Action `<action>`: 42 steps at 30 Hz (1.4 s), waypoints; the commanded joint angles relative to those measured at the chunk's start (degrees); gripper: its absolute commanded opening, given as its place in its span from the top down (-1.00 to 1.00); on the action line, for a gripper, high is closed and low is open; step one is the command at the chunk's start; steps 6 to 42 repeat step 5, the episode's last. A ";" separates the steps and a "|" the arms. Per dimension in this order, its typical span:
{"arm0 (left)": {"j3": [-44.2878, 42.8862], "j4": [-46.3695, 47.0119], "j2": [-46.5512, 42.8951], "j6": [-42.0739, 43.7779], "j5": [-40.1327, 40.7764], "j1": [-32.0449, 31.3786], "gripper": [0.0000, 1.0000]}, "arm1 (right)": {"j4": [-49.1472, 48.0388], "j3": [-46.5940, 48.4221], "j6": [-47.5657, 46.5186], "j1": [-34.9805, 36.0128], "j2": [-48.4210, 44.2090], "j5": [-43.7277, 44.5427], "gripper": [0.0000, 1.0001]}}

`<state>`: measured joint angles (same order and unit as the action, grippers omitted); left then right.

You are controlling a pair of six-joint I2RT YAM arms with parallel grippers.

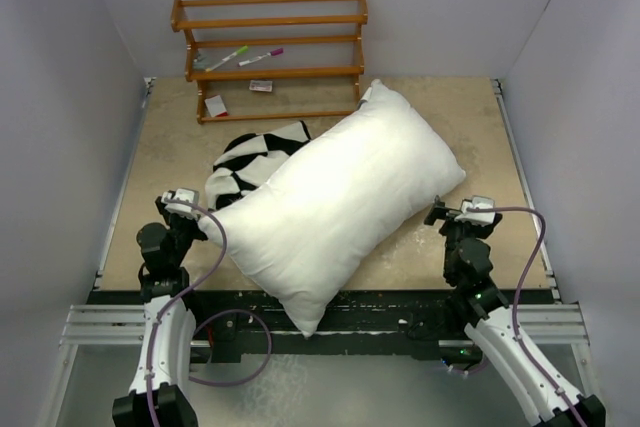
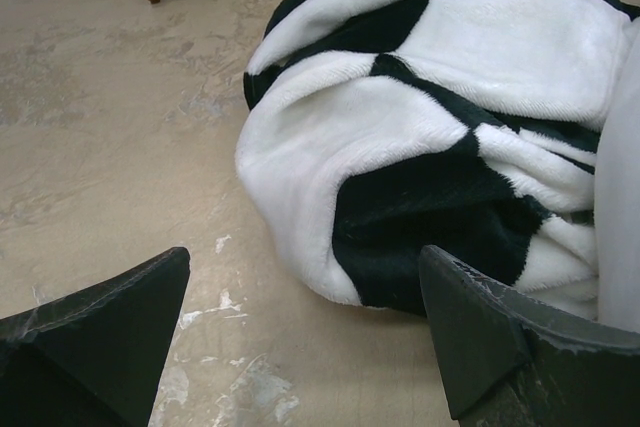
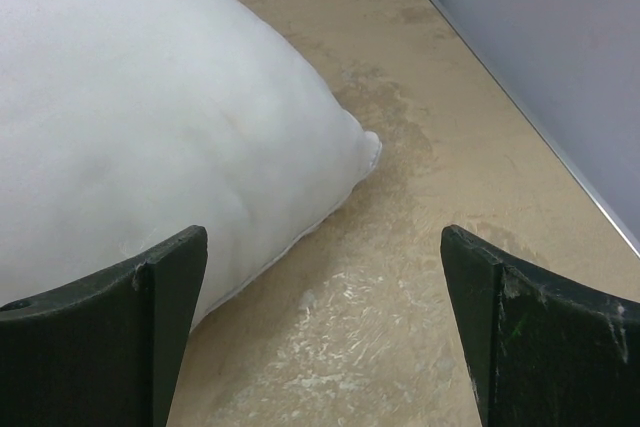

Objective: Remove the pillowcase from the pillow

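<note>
Table (image 1: 470, 117): left hand (image 1: 180, 201), right hand (image 1: 452, 213) gape, flanking pillow (image 1: 340, 197).

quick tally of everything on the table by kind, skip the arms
pillow: 1
pillowcase: 1
wooden rack: 1
marker pens: 2
small white-and-red items, too small to identify: 2
total: 7
</note>
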<state>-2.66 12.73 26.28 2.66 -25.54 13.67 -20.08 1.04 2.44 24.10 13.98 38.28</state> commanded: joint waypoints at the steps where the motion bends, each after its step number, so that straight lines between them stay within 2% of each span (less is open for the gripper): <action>1: 0.01 2.74 0.58 0.78 -1.18 -0.40 -0.98 | -3.23 -0.59 0.14 0.25 0.11 1.53 -1.00; 42: 0.01 2.26 -0.27 0.76 -1.18 -0.36 -0.98 | -3.10 -0.54 0.18 0.25 0.13 1.53 -1.00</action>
